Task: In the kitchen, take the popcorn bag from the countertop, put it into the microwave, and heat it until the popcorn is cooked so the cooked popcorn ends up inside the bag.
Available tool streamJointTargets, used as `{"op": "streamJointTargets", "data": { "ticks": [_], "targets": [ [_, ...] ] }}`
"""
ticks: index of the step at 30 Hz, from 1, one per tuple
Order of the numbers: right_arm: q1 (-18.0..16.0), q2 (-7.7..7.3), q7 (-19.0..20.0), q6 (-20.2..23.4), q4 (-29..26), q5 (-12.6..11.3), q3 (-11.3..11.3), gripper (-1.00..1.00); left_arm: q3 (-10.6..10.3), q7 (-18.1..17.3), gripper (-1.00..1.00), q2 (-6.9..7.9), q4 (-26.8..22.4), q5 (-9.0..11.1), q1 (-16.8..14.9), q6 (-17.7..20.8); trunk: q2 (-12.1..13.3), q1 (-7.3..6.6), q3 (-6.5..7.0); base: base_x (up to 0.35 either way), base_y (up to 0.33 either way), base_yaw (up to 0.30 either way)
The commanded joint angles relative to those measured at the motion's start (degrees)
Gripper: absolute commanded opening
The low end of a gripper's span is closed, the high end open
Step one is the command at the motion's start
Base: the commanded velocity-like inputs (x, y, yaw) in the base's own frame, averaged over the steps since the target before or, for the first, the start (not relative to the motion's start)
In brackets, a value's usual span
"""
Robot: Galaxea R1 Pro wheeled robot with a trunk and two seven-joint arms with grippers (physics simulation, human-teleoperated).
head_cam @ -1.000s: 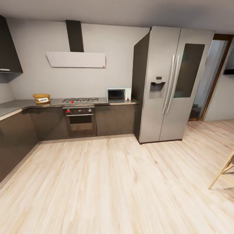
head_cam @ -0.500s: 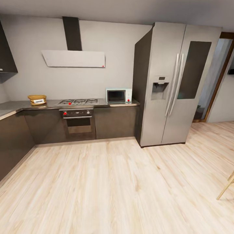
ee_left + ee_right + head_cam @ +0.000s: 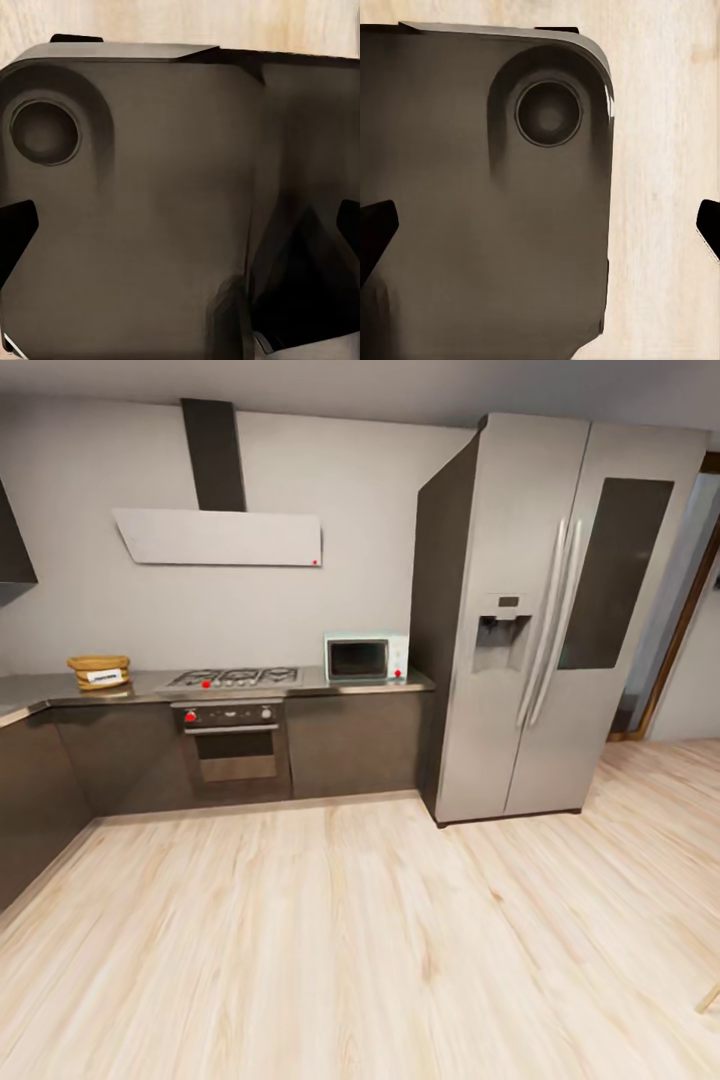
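Head view, camera shift: the whole picture has slid since the two earlier frames, the fridge (image 3: 560, 610) looming larger and the chair leg gone to the corner; this is the robot's own travel and turn, not the things moving
Head view, popcorn bag (image 3: 98, 672): mustard-tan sack with white label, upright on the counter (image 3: 140, 685) at its far left end, well left of the gas hob (image 3: 232, 678)
Head view, microwave (image 3: 366, 657): mint-blue, door shut, on the counter's right end just beside the fridge, well apart from the bag
Head view, built-in oven (image 3: 234, 742): dark, under the hob, red knob showing
Head view, hood (image 3: 220, 537): flat white, on the wall above the hob
Head view, floor (image 3: 360, 940): pale wood, stretching between robot and cabinets
Left wrist view: dark robot housing (image 3: 150, 210) close up, strip of wood floor beyond; tool's fingers barely at the edges, state cannot be told
Right wrist view: dark housing (image 3: 480, 195) over wood floor; tool state likewise cannot be told
Meaning for task: approach still under way by my reading; the bag is not yet within reach and nothing has been grasped
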Motion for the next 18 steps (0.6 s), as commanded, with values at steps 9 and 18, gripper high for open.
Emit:
{"op": "streamJointTargets", "data": {
  "ticks": [9, 18],
  "targets": [
    [0.0, 0.00, -0.1, -0.2, 0.0, 0.0, 0.0, 1.00, 0.0, 0.0, 1.00, -0.01, 0.0, 0.4, 0.0, -0.2, 0.0, 0.03, -0.04, 0.322, 0.000, 0.000],
    [0.0, 0.00, -0.1, -0.3, 0.0, -0.1, -0.1, 1.00, 0.0, 0.0, 1.00, 0.06, -0.1, 0.4, 0.0, -0.2, 0.0, 0.03, -0.04, 0.322, 0.000, 0.000]
  ]
}}
